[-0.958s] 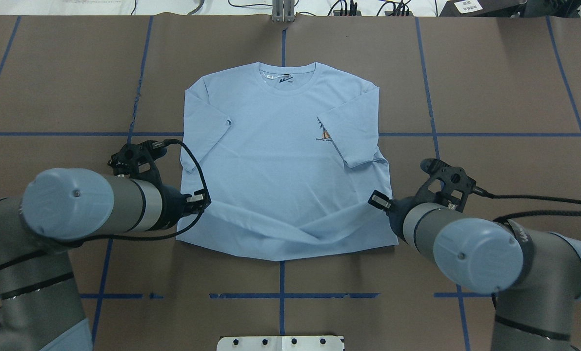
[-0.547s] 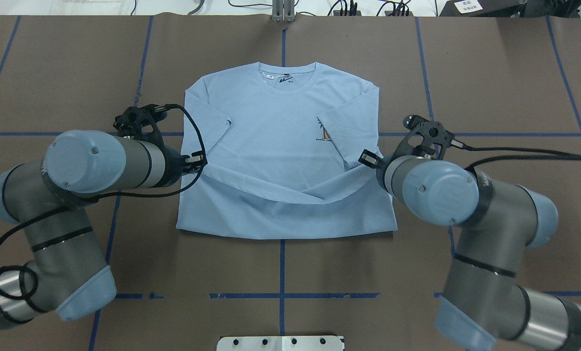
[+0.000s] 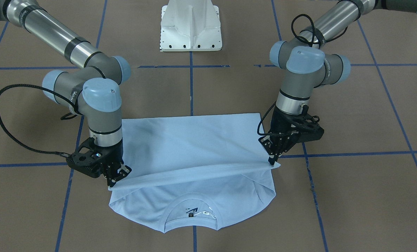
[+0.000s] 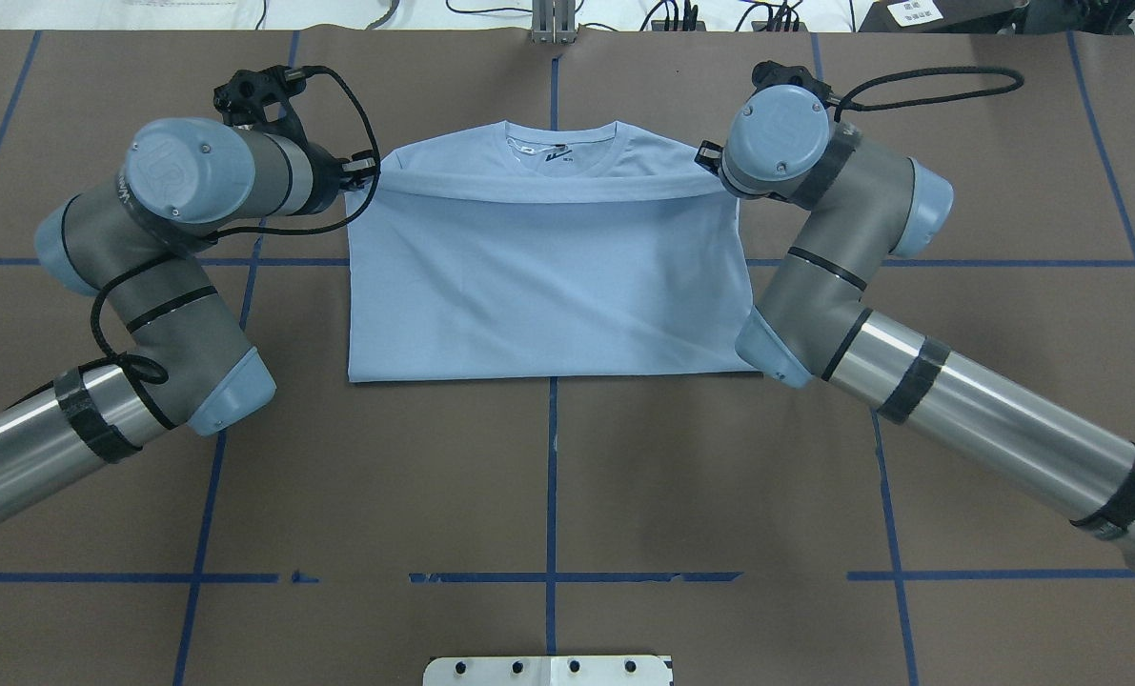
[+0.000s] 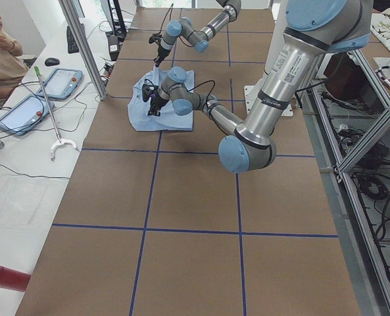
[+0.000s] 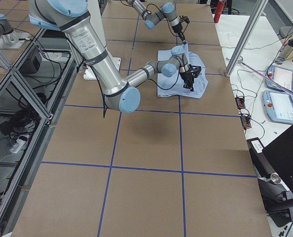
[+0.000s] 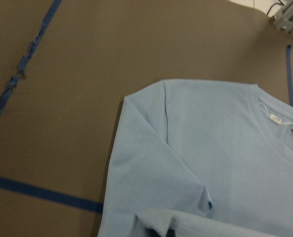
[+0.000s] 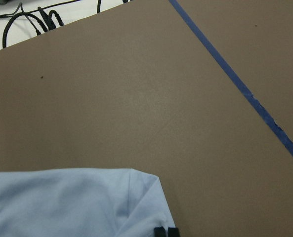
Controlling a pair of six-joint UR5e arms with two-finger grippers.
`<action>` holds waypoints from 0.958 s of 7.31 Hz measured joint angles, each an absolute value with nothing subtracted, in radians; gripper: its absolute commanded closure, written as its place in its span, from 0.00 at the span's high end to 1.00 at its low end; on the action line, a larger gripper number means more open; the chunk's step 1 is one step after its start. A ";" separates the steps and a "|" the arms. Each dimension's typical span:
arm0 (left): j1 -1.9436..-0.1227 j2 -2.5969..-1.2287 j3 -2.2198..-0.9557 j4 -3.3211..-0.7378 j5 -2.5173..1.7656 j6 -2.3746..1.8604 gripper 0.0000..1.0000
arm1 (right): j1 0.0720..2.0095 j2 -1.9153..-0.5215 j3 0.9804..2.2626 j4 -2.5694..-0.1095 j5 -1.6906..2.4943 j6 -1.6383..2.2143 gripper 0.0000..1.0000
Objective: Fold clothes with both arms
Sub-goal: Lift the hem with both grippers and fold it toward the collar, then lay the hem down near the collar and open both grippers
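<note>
shirt [image 4: 548,286]: on table, hem folded up, held just short of collar [image 3: 191,203]. my left gripper [image 3: 273,158], right gripper [image 3: 114,179]: each pinching 1 hem corner. i'd lower both level, release together.

One T-shirt [image 4: 548,286], one left arm [image 4: 162,286], one right arm [image 4: 839,252]

Pinched the lifted hem of the light blue T-shirt [image 3: 180,140] at both corners, left gripper [image 3: 273,160] on the view's right, right gripper [image 3: 115,180] on its left. Stretched that edge taut across the shirt, near the collar [image 3: 191,202]. Seemed clamped on cloth, fingertips partly hidden.
</note>
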State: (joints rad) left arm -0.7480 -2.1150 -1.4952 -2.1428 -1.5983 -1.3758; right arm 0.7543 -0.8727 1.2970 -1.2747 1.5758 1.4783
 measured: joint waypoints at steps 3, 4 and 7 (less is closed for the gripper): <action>-0.751 -2.161 -1.348 -2.260 -1.544 -1.370 0.00 | 0.771 -0.833 1.220 -1.266 1.578 1.448 0.00; -0.752 -2.172 -1.308 -2.294 -1.539 -1.370 0.00 | 0.771 -0.824 1.203 -1.266 1.578 1.441 0.00; -0.752 -2.210 -1.226 -2.334 -1.519 -1.370 0.00 | 0.772 -0.812 1.154 -1.224 1.574 1.412 0.00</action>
